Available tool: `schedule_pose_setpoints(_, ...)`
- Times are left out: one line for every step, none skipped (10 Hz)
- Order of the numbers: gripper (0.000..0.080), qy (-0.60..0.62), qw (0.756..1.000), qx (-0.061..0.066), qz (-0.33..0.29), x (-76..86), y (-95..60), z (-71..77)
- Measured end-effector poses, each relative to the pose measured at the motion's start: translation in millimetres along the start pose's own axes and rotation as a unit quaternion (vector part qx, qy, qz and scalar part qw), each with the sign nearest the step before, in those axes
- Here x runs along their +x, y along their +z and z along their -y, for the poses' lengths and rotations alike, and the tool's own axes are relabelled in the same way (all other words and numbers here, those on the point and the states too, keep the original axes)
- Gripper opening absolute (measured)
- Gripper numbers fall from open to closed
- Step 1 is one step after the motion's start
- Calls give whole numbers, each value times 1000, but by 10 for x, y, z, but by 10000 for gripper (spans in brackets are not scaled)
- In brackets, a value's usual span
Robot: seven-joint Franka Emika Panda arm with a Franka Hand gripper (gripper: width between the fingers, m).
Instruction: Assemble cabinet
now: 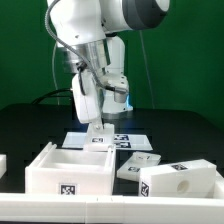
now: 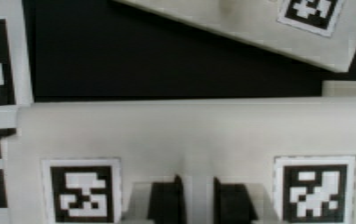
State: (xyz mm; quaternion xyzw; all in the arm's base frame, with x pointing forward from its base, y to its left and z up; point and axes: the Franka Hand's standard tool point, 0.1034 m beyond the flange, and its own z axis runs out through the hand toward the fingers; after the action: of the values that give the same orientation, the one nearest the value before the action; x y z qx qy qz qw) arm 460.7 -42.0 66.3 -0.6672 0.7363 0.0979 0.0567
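Observation:
The cabinet lies in loose white tagged pieces. An open box-shaped piece (image 1: 68, 168) stands front left, a flat piece (image 1: 137, 166) lies beside it, and a block with a round hole (image 1: 185, 182) is at the exterior view's right. My gripper (image 1: 97, 126) points straight down behind them, low over the marker board (image 1: 112, 140). In the wrist view the gripper (image 2: 200, 200) has its dark fingers (image 2: 164, 202) almost together, with only a thin pale strip between. A white surface with two tags (image 2: 82, 190) spreads around them. The strip shows as pinched. Another cabinet piece (image 2: 228, 25) lies beyond.
The black table (image 1: 30, 130) runs back to a green backdrop. A further white piece (image 1: 3, 163) pokes in at the exterior view's left edge. A white bar (image 1: 110, 212) lines the front edge.

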Motion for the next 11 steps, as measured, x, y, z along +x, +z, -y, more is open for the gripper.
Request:
schedule_pose_setpoints(64, -1, 1000, 0, 0, -8, -1, 15)
schedule_pose_setpoints(64, -3, 1000, 1, -1, 4, -6, 31)
schedule_pose_setpoints(64, -4, 1000, 2, -1, 28, -11, 37)
schedule_pose_setpoints(64, -4, 1000, 2, -2, 39, -11, 38)
schedule_pose_setpoints(64, -5, 1000, 2, -2, 34, -10, 40)
schedule_pose_setpoints(64, -6, 1000, 2, -2, 27, -8, 41)
schedule_pose_setpoints(64, -6, 1000, 2, -2, 30, -4, 38)
schedule_pose_setpoints(64, -6, 1000, 2, -2, 30, -3, 38)
schedule_pose_setpoints(64, -6, 1000, -1, -1, 23, -2, 37)
schedule_pose_setpoints(64, -5, 1000, -20, 5, -5, 2, -2)
schedule_pose_setpoints(64, -11, 998, -60, 14, -36, -23, -25)
